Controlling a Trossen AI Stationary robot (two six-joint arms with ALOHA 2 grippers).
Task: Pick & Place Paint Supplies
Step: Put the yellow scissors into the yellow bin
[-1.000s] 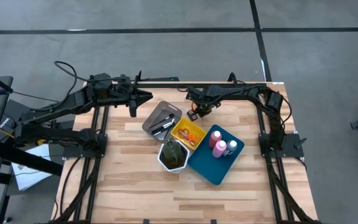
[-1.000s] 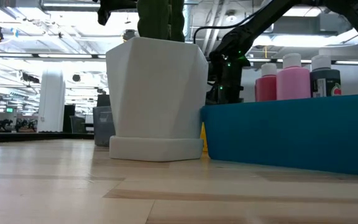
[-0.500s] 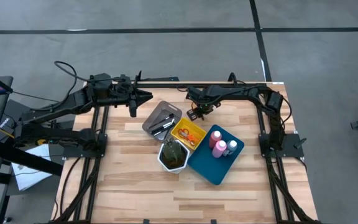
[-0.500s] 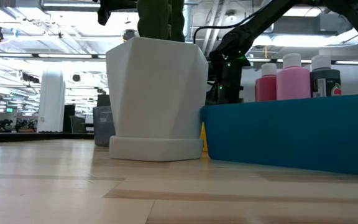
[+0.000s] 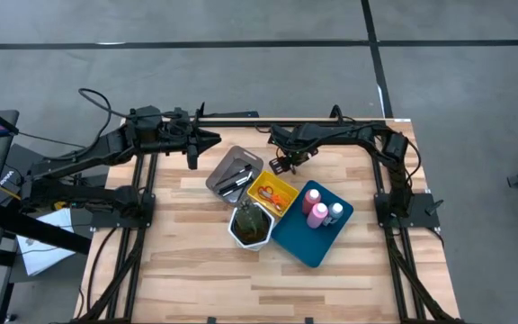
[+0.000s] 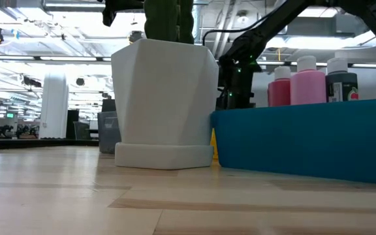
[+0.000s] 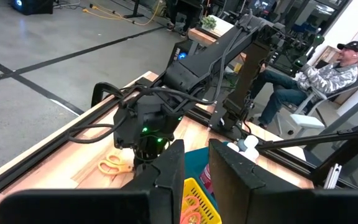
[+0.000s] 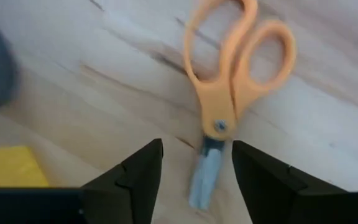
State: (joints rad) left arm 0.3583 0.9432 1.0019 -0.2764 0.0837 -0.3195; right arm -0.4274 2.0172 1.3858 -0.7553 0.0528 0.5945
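Note:
Orange-handled scissors (image 8: 232, 93) lie flat on the wooden table, near the far edge, beside the yellow tray (image 5: 272, 193); they also show in the left wrist view (image 7: 114, 165). My right gripper (image 8: 194, 180) hovers over them, open and pointing down, with a finger on each side of the blades and apart from them. It appears in the high view (image 5: 281, 164) too. Two pink bottles (image 5: 314, 205) and a grey white-capped bottle (image 5: 335, 211) stand in the blue tray (image 5: 304, 241). Dark brushes (image 5: 234, 183) lie in the grey tray (image 5: 226, 166). My left gripper (image 7: 196, 180) waits at the far left, a narrow gap between its fingers, nothing in it.
A white hexagonal pot (image 5: 250, 227) with a green plant stands on the near side of the yellow tray and fills the middle of the low view (image 6: 165, 98). Orange and red items lie in the yellow tray. A seated person (image 7: 319, 78) is beyond the table.

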